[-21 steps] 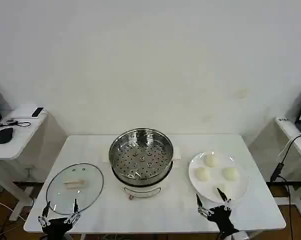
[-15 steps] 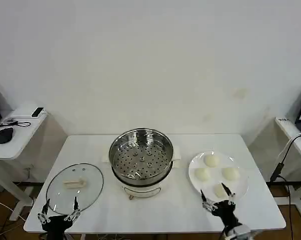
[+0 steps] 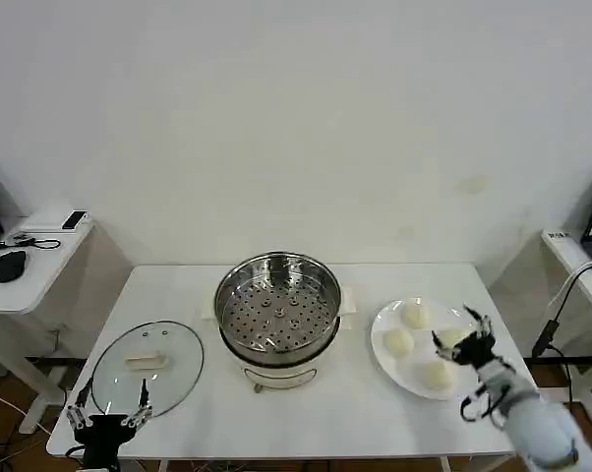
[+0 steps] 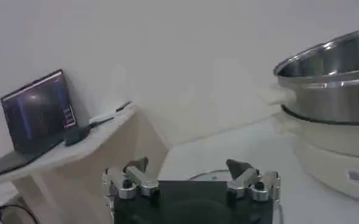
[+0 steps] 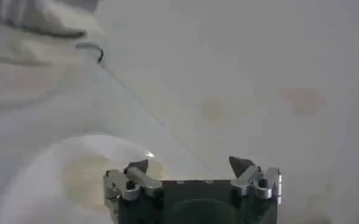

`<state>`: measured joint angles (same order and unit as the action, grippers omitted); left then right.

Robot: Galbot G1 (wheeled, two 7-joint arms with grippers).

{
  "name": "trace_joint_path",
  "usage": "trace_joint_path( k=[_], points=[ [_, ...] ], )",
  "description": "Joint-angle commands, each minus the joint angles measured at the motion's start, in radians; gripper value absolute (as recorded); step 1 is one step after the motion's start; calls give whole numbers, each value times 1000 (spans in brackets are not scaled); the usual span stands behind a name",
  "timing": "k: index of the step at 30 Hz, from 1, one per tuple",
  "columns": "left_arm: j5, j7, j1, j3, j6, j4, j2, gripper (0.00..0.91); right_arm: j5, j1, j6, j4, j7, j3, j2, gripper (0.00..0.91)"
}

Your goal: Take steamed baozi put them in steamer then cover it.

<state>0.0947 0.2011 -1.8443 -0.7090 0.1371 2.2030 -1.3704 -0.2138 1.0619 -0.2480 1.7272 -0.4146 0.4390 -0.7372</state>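
Smooth round baozi [image 3: 399, 342] on flat white plate [image 3: 383, 326], right claw [image 3: 462, 340] spread above, left claw [image 3: 107, 412] spread.

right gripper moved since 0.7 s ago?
Yes. In the head view the right gripper has gone from the table's near edge up and to the robot's right, now open over the white plate beside the baozi.
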Motion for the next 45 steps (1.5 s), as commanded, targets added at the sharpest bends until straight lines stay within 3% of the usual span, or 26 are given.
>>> trace_joint_path(
  k=[1, 3, 6, 8, 9, 13, 18, 26, 42, 45],
  points=[
    [32, -19, 1, -14, 16, 12, 1, 907, -108, -560, -7, -240, -410, -432, 250, 907],
    [35, -18, 1, -15, 16, 14, -1, 907, -91, -705, 4, -288, -498, -587, 250, 907],
    [40, -17, 0, -18, 15, 16, -4, 907, -101, -898, 42, -376, -587, -840, 212, 907],
    [46, -15, -2, -24, 13, 17, -6, 907, -100, -965, 54, -414, -613, -907, 193, 907],
    [46, -15, -2, -25, 13, 17, -6, 907, -103, -1015, 66, -465, -632, -1002, 149, 907],
    [47, -13, -2, -36, 13, 21, -11, 907, -125, -1059, 96, -559, -658, -1088, 67, 907],
    [51, -12, -1, -43, 12, 26, -20, 907, -108, -1056, 98, -658, -651, -1117, -30, 907],
    [67, -13, 3, -45, 7, 25, -22, 907, -101, -1037, 94, -755, -623, -1102, -111, 907],
    [87, -8, 1, -44, -2, 17, -20, 907, -92, -1002, 92, -837, -579, -1072, -191, 907],
    [89, -8, 2, -44, -2, 20, -21, 907, -92, -994, 84, -835, -575, -1073, -197, 806]
  ],
)
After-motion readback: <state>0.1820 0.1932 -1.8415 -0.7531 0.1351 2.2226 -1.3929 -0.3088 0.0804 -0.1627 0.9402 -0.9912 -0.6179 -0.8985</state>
